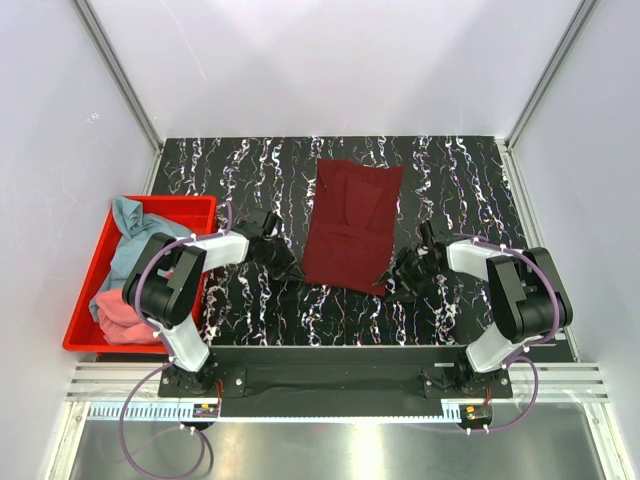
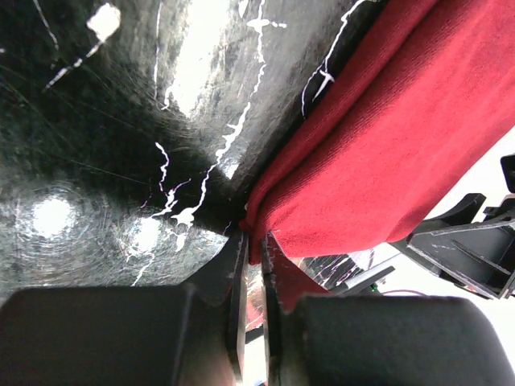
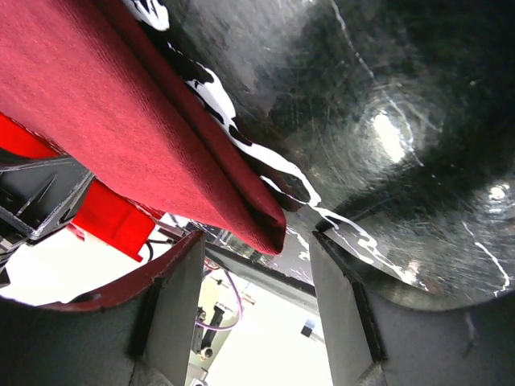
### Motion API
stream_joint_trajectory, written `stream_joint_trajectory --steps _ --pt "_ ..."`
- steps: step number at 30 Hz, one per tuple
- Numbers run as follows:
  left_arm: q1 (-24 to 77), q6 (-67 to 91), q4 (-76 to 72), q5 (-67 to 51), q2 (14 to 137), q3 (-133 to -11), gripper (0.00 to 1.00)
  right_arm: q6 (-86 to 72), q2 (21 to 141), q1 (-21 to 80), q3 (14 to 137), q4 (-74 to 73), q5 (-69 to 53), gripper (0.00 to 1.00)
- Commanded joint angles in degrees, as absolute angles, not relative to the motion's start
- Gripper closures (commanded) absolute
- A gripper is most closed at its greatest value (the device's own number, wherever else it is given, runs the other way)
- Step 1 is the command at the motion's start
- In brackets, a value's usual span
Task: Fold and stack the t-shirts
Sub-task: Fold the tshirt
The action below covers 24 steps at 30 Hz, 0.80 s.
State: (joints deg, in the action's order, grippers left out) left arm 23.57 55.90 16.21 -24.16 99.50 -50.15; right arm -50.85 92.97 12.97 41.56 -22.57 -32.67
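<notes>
Left end effector point(image 2: 251, 241) clenched on maroon t-shirt point(image 2: 386, 145) corner; right end effector point(image 3: 257, 241) spread around another corner

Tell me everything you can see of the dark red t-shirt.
The maroon t-shirt is soft matte cloth, folded into a long layered rectangle, lying flat, slightly askew, on the black marbled table. The left gripper looks shut on its near left corner; the right gripper is open around its near right corner.

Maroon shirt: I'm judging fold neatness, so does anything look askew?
Yes. The maroon shirt lies slanted across the table, not square to its edges, and its near edge runs unevenly. The teal shirt and pink shirt sit crumpled in the red bin.
</notes>
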Motion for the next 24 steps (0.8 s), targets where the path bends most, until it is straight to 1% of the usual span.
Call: stream_joint_trajectory --steps 1,7,11,12,14,15,16,19,24 --pt "23.73 53.26 17.23 -20.92 101.69 -50.1 0.91 -50.01 92.46 13.54 39.73 -24.18 -26.28 0.37" --pt "23.73 52.12 16.87 -22.85 101.86 -51.06 0.98 -52.64 97.9 13.54 39.55 -19.16 -27.95 0.39" --pt "23.82 51.07 16.08 -24.52 101.52 -51.33 1.0 -54.05 97.65 13.62 38.85 -17.67 -26.2 0.42" --pt "23.73 50.89 16.0 -24.52 101.34 -51.15 1.0 -53.97 97.56 13.62 39.02 -18.1 -24.97 0.51" --pt "23.73 50.54 15.56 -24.78 100.99 -50.45 1.0 -53.44 96.51 13.54 39.64 -18.89 -23.12 0.6" --pt "23.73 50.36 15.3 -24.87 100.55 -50.28 1.0 -53.09 95.89 13.54 39.64 -19.51 -21.64 0.7" --pt "23.73 49.75 15.12 -25.05 100.2 -49.75 1.0 -52.22 95.45 13.54 39.9 -19.86 -21.01 0.75" --pt "23.91 47.56 14.5 -25.66 98.8 -48.52 1.0 -48.88 95.8 13.54 42.0 -21.62 -20.74 1.0" --pt "26.27 44.39 17.93 -22.59 93.44 -46.15 1.0 -43.51 92.82 15.29 43.59 -27.94 -21.8 1.0"
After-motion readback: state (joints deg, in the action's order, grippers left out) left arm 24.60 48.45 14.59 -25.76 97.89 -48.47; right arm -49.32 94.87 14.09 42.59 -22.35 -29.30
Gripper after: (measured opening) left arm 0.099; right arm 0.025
